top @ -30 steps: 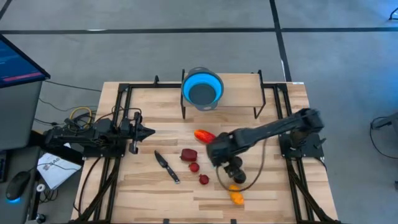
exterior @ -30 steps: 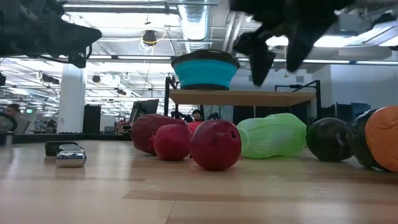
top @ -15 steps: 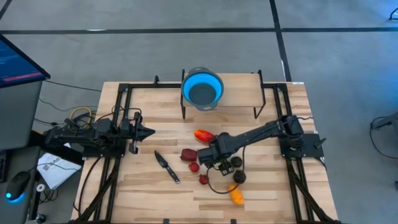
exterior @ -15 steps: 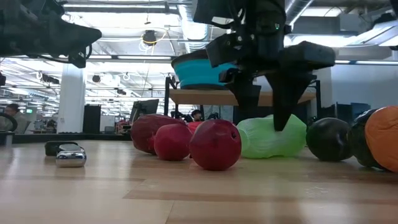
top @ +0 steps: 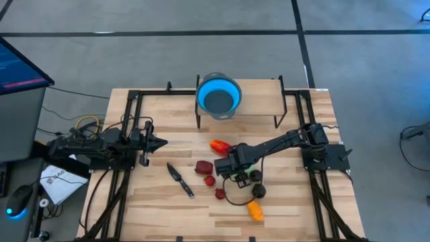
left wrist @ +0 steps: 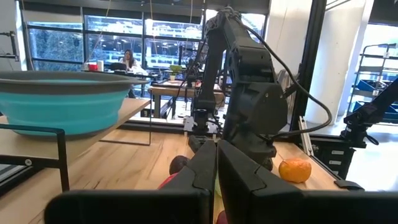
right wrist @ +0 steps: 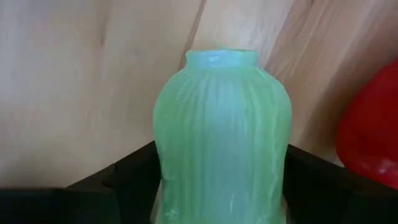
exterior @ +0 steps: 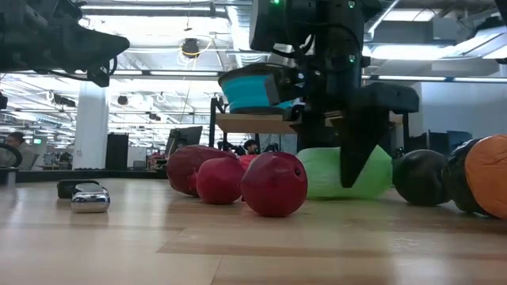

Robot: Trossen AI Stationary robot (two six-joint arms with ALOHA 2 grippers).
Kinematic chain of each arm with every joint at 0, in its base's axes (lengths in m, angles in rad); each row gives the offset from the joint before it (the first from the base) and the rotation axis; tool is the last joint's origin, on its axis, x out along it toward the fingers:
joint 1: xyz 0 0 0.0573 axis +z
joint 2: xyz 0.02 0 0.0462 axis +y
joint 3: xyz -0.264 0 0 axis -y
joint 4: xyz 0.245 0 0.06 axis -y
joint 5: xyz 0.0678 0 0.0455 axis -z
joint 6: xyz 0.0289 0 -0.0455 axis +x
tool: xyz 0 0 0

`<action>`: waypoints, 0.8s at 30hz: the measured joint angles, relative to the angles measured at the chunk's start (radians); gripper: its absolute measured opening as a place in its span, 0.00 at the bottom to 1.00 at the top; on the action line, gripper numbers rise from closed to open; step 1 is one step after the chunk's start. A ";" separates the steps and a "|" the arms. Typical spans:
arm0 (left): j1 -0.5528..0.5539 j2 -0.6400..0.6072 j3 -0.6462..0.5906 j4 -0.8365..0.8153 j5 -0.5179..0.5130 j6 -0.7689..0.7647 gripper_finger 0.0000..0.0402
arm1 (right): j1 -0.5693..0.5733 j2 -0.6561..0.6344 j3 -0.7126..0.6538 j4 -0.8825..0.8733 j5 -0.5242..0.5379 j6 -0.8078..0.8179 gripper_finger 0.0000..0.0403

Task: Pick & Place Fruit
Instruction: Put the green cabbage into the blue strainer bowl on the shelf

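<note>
Two fingers (right wrist: 127,177) of right gripper (exterior: 333,170) straddling pale green fruit (right wrist: 222,137) on table (top: 289,202), touching, not yet clenched.

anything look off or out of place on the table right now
One thing stands out: a black-handled knife lies loose on the wood among the toy fruit, left of the small red pieces. Otherwise nothing is spilled or damaged. The blue bowl sits upright on its shelf, and the right hand straddles the pale green piece.

Pale green piece (right wrist: 221,134) is lying ribbed on the wood; red ones (exterior: 273,184) are sitting alongside; orange one (top: 255,212) is resting apart.
</note>
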 joint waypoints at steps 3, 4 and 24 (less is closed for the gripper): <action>0.000 0.000 0.000 0.000 0.000 0.000 0.03 | 0.007 -0.002 0.000 -0.004 -0.007 0.020 0.59; 0.000 0.000 0.000 0.000 0.000 0.000 0.03 | 0.007 -0.010 0.000 -0.003 -0.023 0.027 0.56; 0.000 0.026 0.000 0.024 0.000 -0.027 0.03 | -0.304 -0.479 -0.025 0.870 -0.083 0.027 0.56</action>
